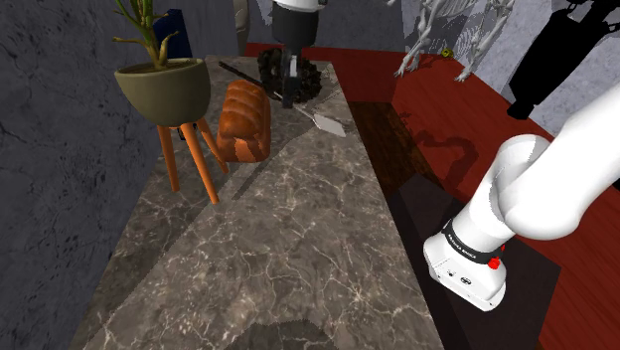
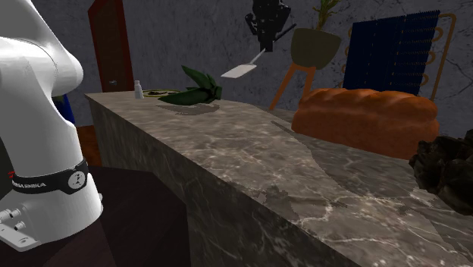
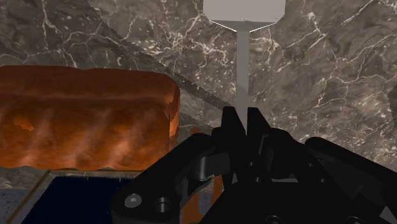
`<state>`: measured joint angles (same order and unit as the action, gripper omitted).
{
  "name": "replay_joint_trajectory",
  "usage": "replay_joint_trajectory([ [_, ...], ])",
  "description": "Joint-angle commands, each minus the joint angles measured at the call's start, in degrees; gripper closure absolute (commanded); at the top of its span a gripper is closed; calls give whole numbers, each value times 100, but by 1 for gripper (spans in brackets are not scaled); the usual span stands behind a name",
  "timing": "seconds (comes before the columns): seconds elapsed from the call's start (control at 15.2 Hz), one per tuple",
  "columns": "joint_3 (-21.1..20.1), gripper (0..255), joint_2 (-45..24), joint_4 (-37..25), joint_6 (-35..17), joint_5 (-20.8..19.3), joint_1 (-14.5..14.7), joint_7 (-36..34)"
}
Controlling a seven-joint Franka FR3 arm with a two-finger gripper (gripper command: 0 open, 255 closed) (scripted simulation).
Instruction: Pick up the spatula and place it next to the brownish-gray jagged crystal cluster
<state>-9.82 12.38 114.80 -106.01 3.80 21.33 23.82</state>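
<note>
While the end effector [image 3: 243, 116] grips the spatula [image 3: 243, 57], open counter [image 3: 331, 76] lies below.

Lettering, one legible item: white brand text on the black band [image 2: 45, 182] round the arm [image 2: 38, 76], lower left of the second exterior view, ending "…NKA EMIKA". The matching band [image 1: 465, 249], lower right of the shoulder view, carries white marks too small to read.

The shoulder view looked down along the table [image 1: 288, 239] from high beside the arm [image 1: 527, 189], which stood at four o'clock. The second exterior view sat low and near the table's edge, arm at nine o'clock. The wrist view looked down past the jaws, close. All shared the loaf [image 1: 244, 121].
</note>
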Motion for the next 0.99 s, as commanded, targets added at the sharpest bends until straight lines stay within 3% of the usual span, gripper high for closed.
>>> replay_joint_trajectory([
  [0.0,177,255,47,49,11,-13,-112,294],
  [0.92,1353,255,-413,-447,133,-149,-906,2210],
])
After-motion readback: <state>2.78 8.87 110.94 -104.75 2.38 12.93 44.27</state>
